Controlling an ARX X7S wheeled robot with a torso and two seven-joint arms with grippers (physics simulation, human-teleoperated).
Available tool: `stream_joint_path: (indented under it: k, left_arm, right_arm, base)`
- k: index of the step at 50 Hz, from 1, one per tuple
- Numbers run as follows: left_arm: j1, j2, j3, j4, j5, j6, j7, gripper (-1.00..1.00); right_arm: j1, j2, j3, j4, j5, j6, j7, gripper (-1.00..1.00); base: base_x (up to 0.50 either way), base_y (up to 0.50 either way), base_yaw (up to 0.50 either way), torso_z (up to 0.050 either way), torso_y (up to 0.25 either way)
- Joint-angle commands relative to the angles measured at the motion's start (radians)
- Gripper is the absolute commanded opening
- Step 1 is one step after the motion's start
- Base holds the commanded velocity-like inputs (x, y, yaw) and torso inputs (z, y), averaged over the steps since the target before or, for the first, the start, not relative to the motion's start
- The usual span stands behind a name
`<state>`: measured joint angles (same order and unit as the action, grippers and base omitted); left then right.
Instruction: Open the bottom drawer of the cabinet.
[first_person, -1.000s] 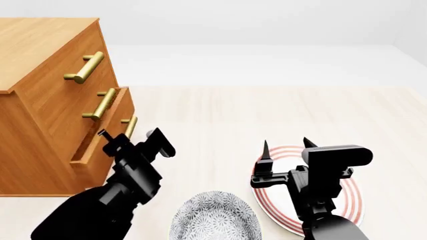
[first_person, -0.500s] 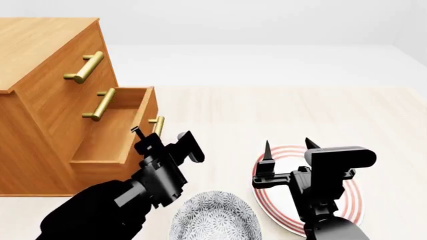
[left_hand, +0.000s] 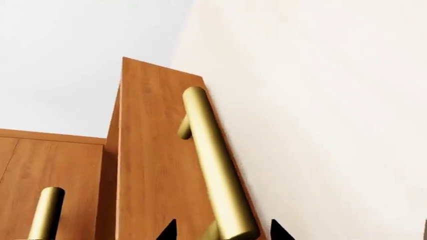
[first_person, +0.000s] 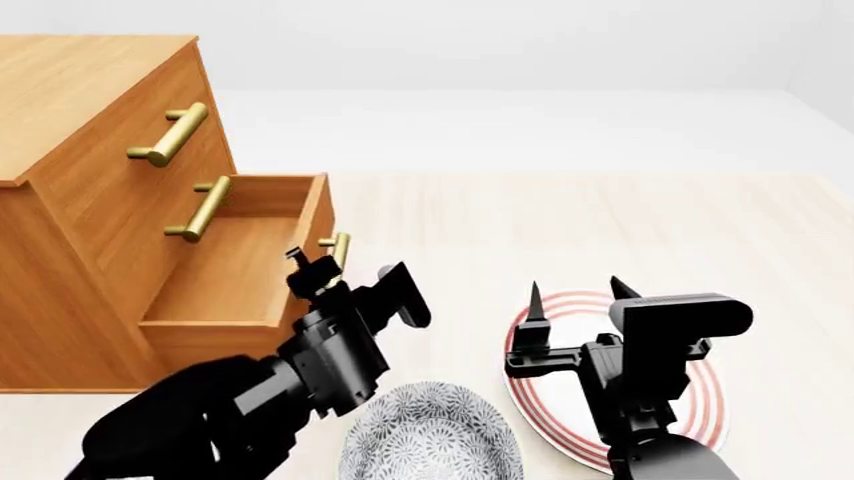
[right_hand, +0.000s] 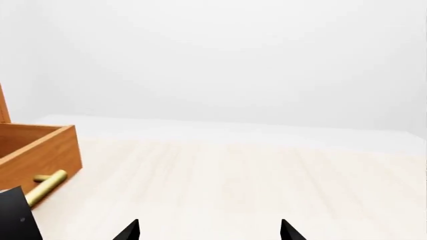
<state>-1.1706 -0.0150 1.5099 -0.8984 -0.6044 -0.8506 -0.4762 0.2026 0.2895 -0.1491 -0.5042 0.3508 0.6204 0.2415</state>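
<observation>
pale wood floor (first_person: 561, 230); left wrist view alone shows left gripper (left_hand: 220, 232) straddling bottom drawer (first_person: 234, 265) handle (left_hand: 212, 160), grip uncertain; right gripper (first_person: 577, 292) spread at 5 o'clock.

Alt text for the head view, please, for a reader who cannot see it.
The left tool is at the brass handle of the bottom drawer, which is pulled well out of the cabinet. The right tool hangs open over a red-ringed plate beside a patterned bowl.

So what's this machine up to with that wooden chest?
It is pulling open the bottom drawer of the cabinet. The left pincer sits at the drawer's brass handle, a fingertip on either side of the bar, and the drawer is well out, showing its empty wooden inside. The right pincer hangs open and idle over a striped plate, beside a patterned bowl.
</observation>
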Motion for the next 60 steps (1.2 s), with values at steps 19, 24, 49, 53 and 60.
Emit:
stream_joint_path:
  k: [19, 24, 49, 53, 60]
  left_arm:
    - [-0.12, -0.092, -0.089, 0.302, 0.029, -0.094, -0.073, 1.0]
    - [-0.163, -0.127, -0.203, 0.33, -0.028, -0.081, -0.094, 1.0]
    - [-0.306, 0.015, -0.48, -0.374, -0.344, 0.058, 0.241, 1.0]
    - [-0.307, 0.015, -0.403, -0.393, -0.428, 0.024, 0.206, 1.0]
    - [-0.308, 0.013, -0.466, -0.41, -0.456, -0.084, 0.243, 1.0]
  right_arm:
    - [0.009, 0.005, -0.013, 0.01, 0.01, -0.005, 0.009, 1.0]
    - [0.009, 0.007, -0.014, 0.006, 0.012, -0.002, 0.012, 1.0]
    - [0.01, 0.013, -0.021, 0.013, 0.019, -0.013, 0.018, 1.0]
    - [0.012, 0.014, -0.023, 0.012, 0.02, -0.014, 0.019, 1.0]
    - [0.013, 0.016, -0.025, 0.013, 0.022, -0.014, 0.021, 1.0]
  base:
    - [0.0, 0.0, 0.0, 0.001, 0.003]
    - [0.0, 0.0, 0.0, 0.002, 0.0]
    - [0.0, 0.0, 0.0, 0.0, 0.0]
    - [0.0, 0.0, 0.0, 0.0, 0.0]
    - [0.0, 0.0, 0.0, 0.0, 0.0]
